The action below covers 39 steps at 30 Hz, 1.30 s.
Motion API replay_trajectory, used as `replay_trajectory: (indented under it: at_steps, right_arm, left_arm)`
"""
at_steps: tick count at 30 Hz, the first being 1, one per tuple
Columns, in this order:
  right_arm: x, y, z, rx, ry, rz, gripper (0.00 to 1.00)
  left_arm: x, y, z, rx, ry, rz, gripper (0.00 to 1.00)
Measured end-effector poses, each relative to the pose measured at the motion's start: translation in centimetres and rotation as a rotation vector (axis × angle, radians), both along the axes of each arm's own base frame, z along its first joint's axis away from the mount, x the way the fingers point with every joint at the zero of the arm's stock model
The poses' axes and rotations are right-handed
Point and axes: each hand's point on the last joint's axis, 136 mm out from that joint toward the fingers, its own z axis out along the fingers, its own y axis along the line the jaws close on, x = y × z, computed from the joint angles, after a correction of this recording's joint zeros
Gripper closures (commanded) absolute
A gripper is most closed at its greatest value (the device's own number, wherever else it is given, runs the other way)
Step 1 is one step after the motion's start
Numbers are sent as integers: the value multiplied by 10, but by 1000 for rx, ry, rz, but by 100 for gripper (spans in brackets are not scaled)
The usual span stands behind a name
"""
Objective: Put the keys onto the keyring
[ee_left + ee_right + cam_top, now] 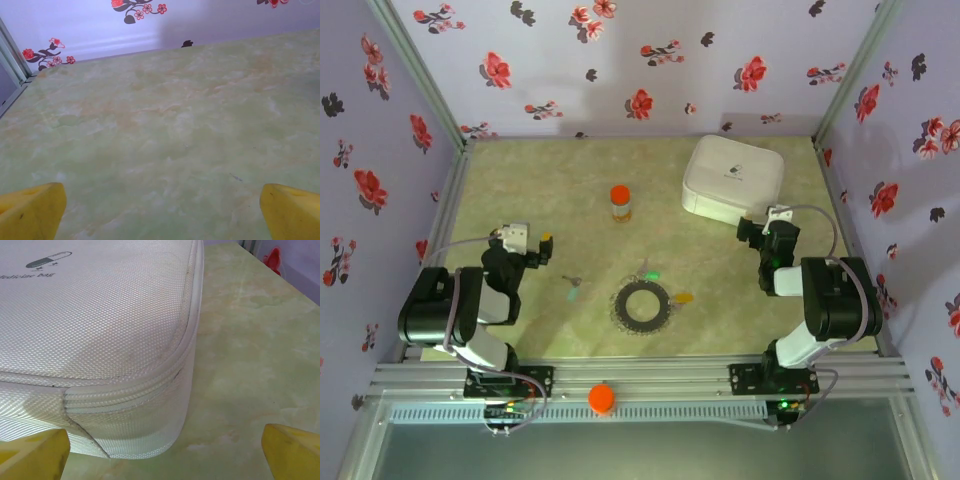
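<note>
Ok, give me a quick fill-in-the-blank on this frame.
1. The bottle standing beyond the keyring has an ___ cap.
2. The right gripper faces a ___ bag.
3. The left gripper stands ___, holding nothing.
Missing: orange; white; open.

We are seeing the left arm (455, 310) and the right arm (832, 298) wearing bulky black housings over pale silver lower links. Thin grey cables (455, 248) are looping from each wrist. A white camera block (516, 237) is capping the left wrist. The jaws are showing bright yellow fingertips (31, 212).
</note>
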Motion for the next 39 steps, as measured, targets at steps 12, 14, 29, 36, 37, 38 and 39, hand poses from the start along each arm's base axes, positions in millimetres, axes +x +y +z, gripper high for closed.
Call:
replay_trajectory:
  at_steps: [12, 14, 29, 36, 37, 38, 39]
  right_arm:
    - [0, 0, 0, 0, 0, 0, 1]
    - [0, 0, 0, 0, 0, 0, 1]
    - [0, 0, 0, 0, 0, 0, 1]
    - [-6, -10, 14, -5, -11, -59, 1]
    - [-8, -11, 25, -4, -21, -69, 1]
    - [-9, -13, 37, 0, -32, -80, 1]
    - [-9, -15, 53, 7, -52, -94, 1]
  left_arm:
    - [0, 0, 0, 0, 0, 0, 0]
    - [0, 0, 0, 0, 0, 0, 0]
    - [4, 20, 2, -10, -4, 117, 0]
    - [-3, 37, 18, -26, -41, 219, 0]
    - [-5, 39, 29, -26, -63, 237, 0]
    - [-7, 41, 40, -30, -89, 251, 0]
    - [-9, 42, 55, -35, -120, 266, 0]
